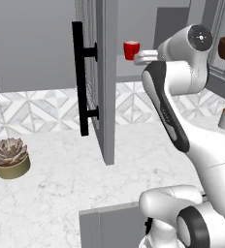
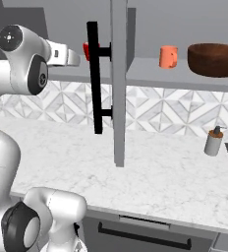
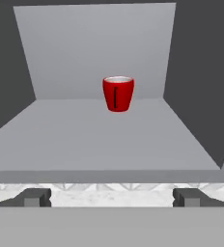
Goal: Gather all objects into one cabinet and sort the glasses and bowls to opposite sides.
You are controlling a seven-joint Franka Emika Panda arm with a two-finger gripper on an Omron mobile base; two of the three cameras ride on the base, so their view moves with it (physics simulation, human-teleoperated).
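Marble counter (image 1: 61, 189) meets patterned tile backsplash (image 1: 37, 111) below grey cabinet (image 3: 99, 140).

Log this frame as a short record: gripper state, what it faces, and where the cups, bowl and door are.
gripper: gripper open, holding nothing, short of the shelf edge
facing: red cup, upright, alone at the back of its cabinet shelf
other compartment: orange cup beside brown bowl, apart
door: cabinet door swung open, between the compartments
counter: succulent, soap dispenser
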